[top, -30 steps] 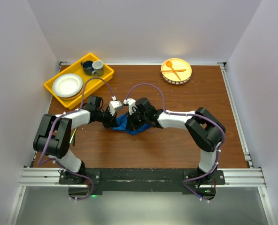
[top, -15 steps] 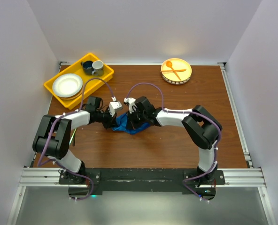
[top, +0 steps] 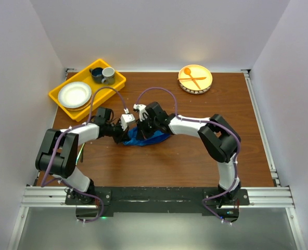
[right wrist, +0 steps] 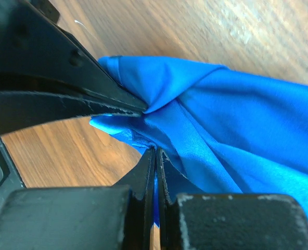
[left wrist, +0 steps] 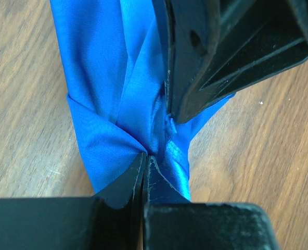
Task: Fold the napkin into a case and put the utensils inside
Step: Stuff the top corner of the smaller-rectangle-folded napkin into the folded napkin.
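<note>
Napkin (left wrist: 99, 78) bunches between my left gripper (left wrist: 145, 160) and right gripper (right wrist: 156, 152), both clamped on its folds; I should pull apart evenly, low, so neither pinch slips.

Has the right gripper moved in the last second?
Yes. In the top view the right gripper has shifted left and slightly farther from the bases, toward the yellow tray, still shut on the napkin.
</note>
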You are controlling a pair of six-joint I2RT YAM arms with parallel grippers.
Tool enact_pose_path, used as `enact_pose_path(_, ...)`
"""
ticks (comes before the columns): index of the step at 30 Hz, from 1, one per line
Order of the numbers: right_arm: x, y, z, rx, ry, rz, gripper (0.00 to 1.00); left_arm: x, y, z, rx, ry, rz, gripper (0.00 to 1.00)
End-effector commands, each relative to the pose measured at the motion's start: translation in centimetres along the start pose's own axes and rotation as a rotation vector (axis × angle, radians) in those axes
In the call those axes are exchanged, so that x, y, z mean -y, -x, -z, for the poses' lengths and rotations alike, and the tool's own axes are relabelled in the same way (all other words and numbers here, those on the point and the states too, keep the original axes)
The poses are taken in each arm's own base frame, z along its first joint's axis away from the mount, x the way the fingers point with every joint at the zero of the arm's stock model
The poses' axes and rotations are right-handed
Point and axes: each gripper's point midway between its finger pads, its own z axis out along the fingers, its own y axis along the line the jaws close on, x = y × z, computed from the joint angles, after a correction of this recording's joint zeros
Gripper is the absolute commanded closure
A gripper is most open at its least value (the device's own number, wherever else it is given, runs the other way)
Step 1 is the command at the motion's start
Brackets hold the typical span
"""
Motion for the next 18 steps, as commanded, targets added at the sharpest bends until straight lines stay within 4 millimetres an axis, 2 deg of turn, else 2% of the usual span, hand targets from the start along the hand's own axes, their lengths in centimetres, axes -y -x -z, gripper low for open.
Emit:
enact_pose_path(1,-1.3,3.7,1.8,0.082,0.009,0.063,1.00,0.1,-1.6,0.5,-0.047,0.017,-0.009,1.00)
enact_pose_path(5,-1.1,4.2,1.7,0.095,0.001,0.070,1.00,0.2,-1.7,0.3,-0.044,0.014,-0.013,1.00)
enact_pose_path(7,-0.5,3.5,1.0,0.075,-0.005,0.063,1.00,0.2,-1.8,0.3,-0.044,0.013,-0.014,1.00)
enact_pose_path(12,0.4,3.9,-0.1,0.088,-0.026,0.080,1.00,0.2,-2.0,0.3,-0.050,0.010,-0.030,1.00)
enact_pose_path(16,1.1,3.2,-1.2,0.054,-0.034,0.062,1.00,0.1,-1.6,0.5,-0.041,0.014,-0.030,1.00)
enact_pose_path(18,1.6,2.2,-1.9,0.015,-0.042,0.038,1.00,0.2,-0.8,0.8,-0.013,0.019,-0.028,1.00)
